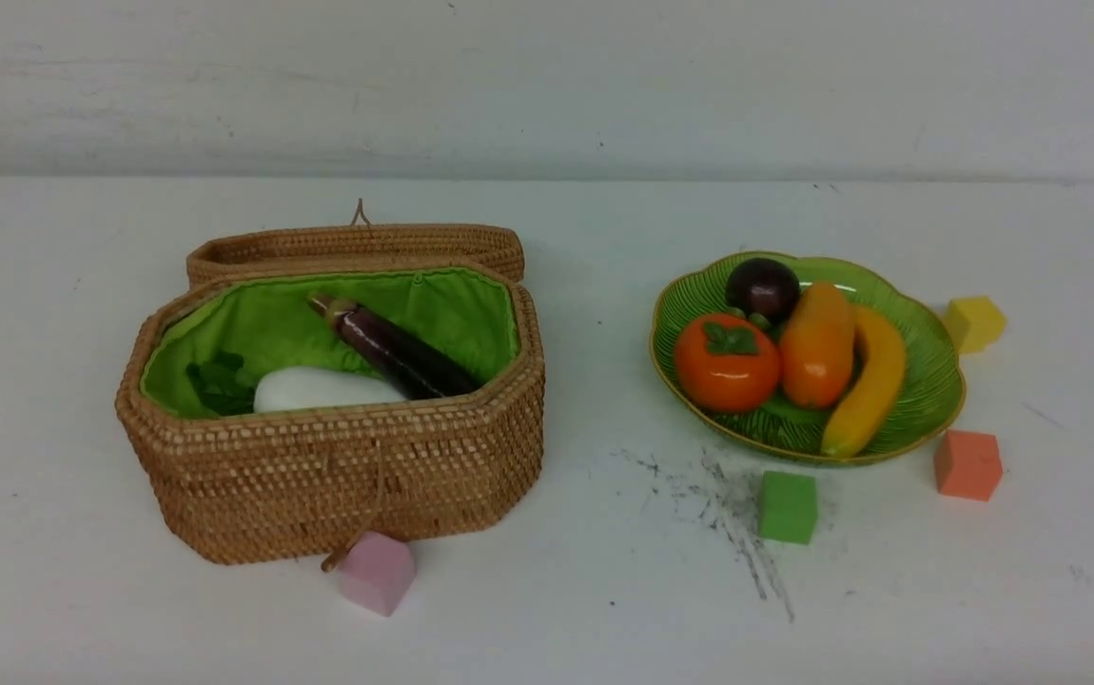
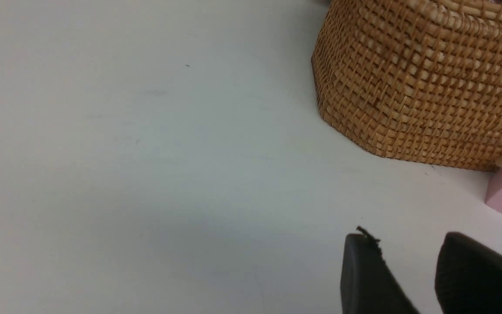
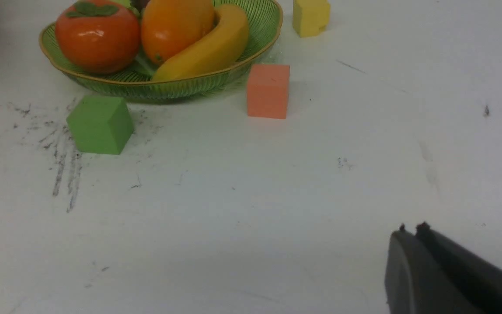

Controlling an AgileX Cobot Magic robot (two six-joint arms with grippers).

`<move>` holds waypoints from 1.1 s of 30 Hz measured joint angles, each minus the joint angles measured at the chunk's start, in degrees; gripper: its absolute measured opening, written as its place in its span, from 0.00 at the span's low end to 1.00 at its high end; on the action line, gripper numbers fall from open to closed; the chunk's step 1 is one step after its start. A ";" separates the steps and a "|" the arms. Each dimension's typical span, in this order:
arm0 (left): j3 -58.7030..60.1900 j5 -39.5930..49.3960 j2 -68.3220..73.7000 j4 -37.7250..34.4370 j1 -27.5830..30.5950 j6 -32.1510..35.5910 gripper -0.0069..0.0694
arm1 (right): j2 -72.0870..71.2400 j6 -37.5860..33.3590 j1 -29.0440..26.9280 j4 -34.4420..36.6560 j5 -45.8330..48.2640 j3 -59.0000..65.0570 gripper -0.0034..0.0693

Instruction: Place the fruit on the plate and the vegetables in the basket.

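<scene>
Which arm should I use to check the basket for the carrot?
Left, I'd say: the basket stands on the robot's left, and the left gripper is empty, its jaws apart.

The surface is a white table, which has dark scuff marks in front of the plate and some small specks; on its left part stands the woven basket, with its lid open at the back. On the right part rests the green plate; the yellow block is beside its right edge, and the orange block and the green block lie near its front side; the pink block lies just before the basket, on the same white table.
</scene>
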 joint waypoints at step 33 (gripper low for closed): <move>0.00 -0.06 0.00 0.00 0.00 0.00 0.40 | 0.00 0.00 0.00 0.02 -0.16 0.05 0.10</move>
